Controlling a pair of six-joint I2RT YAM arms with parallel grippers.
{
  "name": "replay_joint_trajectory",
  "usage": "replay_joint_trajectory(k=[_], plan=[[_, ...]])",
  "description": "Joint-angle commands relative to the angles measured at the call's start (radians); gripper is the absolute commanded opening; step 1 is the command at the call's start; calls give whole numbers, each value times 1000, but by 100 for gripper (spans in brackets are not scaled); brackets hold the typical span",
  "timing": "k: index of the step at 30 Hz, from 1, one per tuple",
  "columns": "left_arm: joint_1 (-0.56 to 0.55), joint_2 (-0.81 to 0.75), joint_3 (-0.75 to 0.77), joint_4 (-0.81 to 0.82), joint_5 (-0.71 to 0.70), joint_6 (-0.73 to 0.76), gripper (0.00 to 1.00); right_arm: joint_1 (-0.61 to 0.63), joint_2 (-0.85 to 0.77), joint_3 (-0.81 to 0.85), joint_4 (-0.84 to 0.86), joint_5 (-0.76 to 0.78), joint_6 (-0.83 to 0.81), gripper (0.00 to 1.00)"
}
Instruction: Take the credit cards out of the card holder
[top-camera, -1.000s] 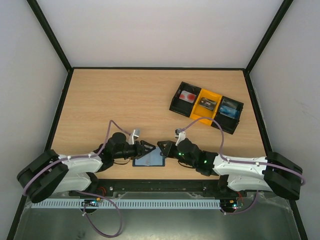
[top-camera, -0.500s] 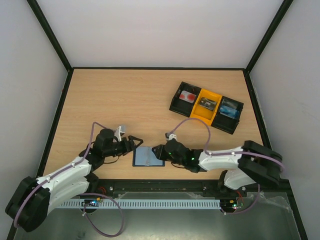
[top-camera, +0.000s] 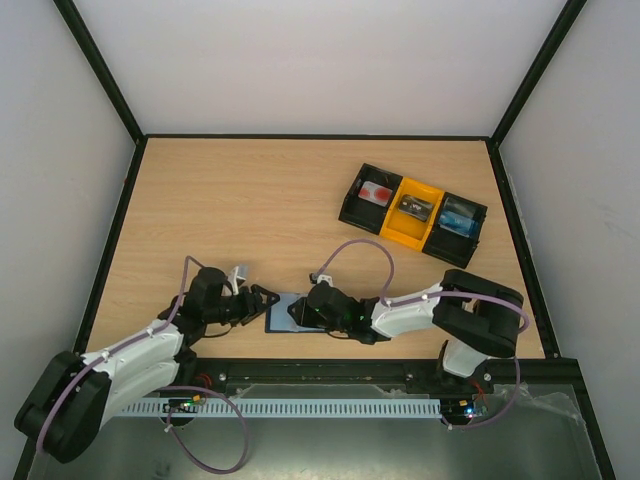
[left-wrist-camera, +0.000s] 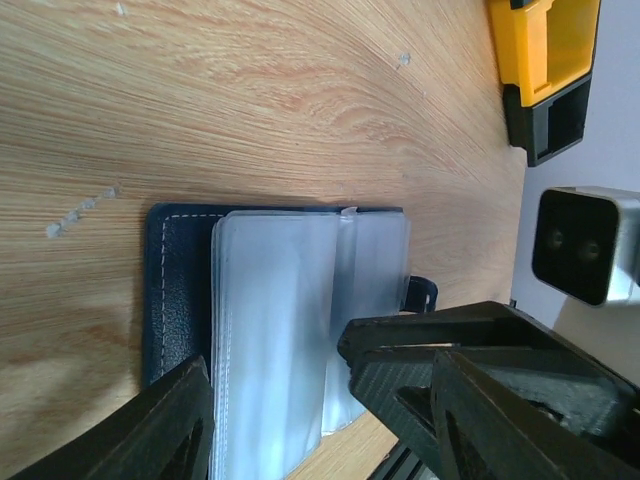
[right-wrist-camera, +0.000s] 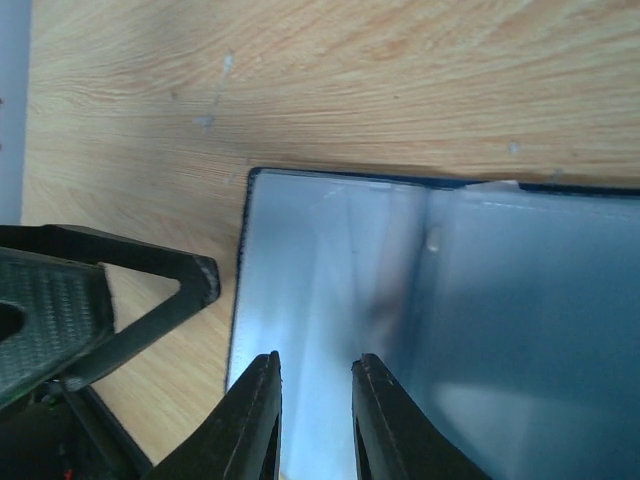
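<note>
The card holder (top-camera: 281, 318) lies open and flat near the table's front edge, dark navy with pale blue-grey sleeves (left-wrist-camera: 270, 320). No card shows in the sleeves (right-wrist-camera: 400, 300). My right gripper (top-camera: 299, 311) hovers low over the sleeves with its jaws a narrow gap apart and nothing between them (right-wrist-camera: 315, 375). My left gripper (top-camera: 263, 297) is wide open at the holder's left edge (left-wrist-camera: 320, 420). A pinkish-white card with red spots (top-camera: 376, 192) and a black card (top-camera: 412, 207) lie in the tray.
The black-and-yellow three-compartment tray (top-camera: 436, 243) stands at the back right, with a blue item (top-camera: 458, 216) in its right compartment. It also shows in the left wrist view (left-wrist-camera: 545, 60). The table's front edge is just below the holder.
My right gripper has moved left across the holder to its sleeves. My left gripper let go of the holder, drew back left and opened wide. The holder now lies flat.
</note>
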Motion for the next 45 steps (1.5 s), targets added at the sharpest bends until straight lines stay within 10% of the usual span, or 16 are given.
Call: replay_joint_trajectory(k=[1,45], plan=[[6,37,-19,74,38,-21,60,6,41,12,-5,26,13,21],[6,99,-31,106,-9,-6,40,6,105,-44,92,20,42,13]])
